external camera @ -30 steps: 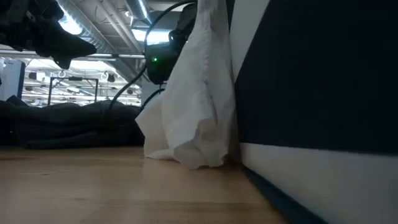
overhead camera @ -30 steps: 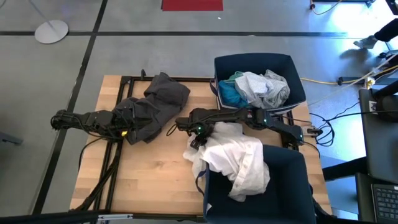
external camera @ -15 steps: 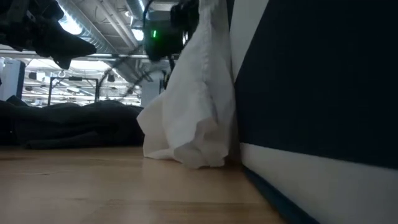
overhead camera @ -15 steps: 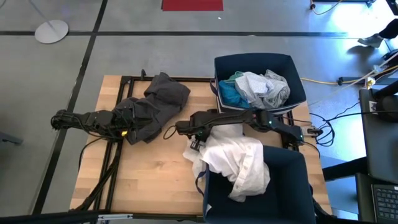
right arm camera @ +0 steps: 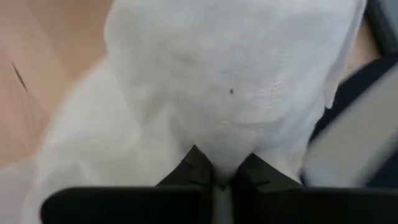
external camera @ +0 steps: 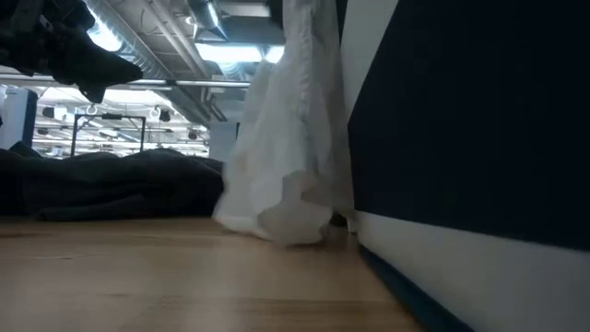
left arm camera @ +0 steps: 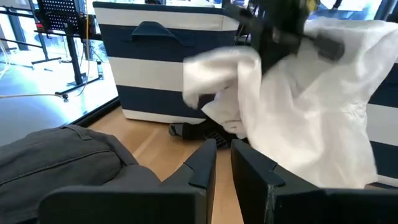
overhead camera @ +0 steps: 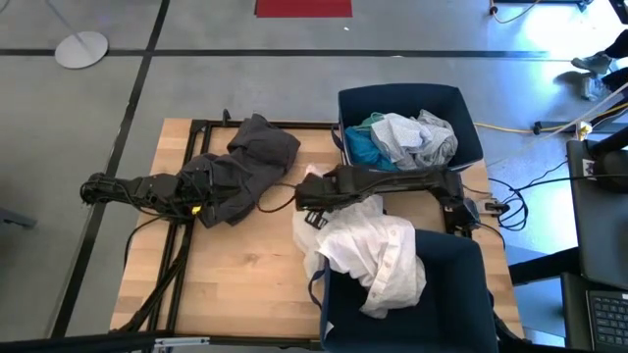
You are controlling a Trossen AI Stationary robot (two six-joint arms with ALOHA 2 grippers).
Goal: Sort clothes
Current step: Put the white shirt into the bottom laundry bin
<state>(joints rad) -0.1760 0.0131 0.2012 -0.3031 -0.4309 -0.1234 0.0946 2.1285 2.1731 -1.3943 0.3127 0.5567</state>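
A white garment (overhead camera: 368, 245) hangs over the rim of the near navy bin (overhead camera: 451, 284), and its lower end rests on the table (external camera: 277, 221). My right gripper (overhead camera: 307, 188) is shut on the garment's left part, above the table. A dark grey garment (overhead camera: 250, 157) lies spread on the table's far left part. My left gripper (overhead camera: 204, 199) lies low over it, fingers slightly open with nothing between them (left arm camera: 222, 158). Turquoise and pale garments (overhead camera: 407, 137) lie in the far bin (overhead camera: 461, 108). My right gripper pinches a bunched fold of the white garment (right arm camera: 219, 158) between its two fingers. It comes at the fold from the table's right side. That part is raised off the table, while the rest drapes over the near bin's rim. My left gripper lies over the dark grey garment (left arm camera: 56, 155); whether it touches the cloth I cannot tell.
The near bin's wall (external camera: 461, 120) stands close on the right of the low view. The far bin shows striped in the left wrist view (left arm camera: 168, 68). Black cables (overhead camera: 167, 265) run along the table's left side. Bare wood (overhead camera: 245, 275) lies at the near left.
My right gripper has risen, still shut on the white garment, and has left the low view through its top. It has drawn the garment's left part up with it. The part over the bin rim has stayed in place.
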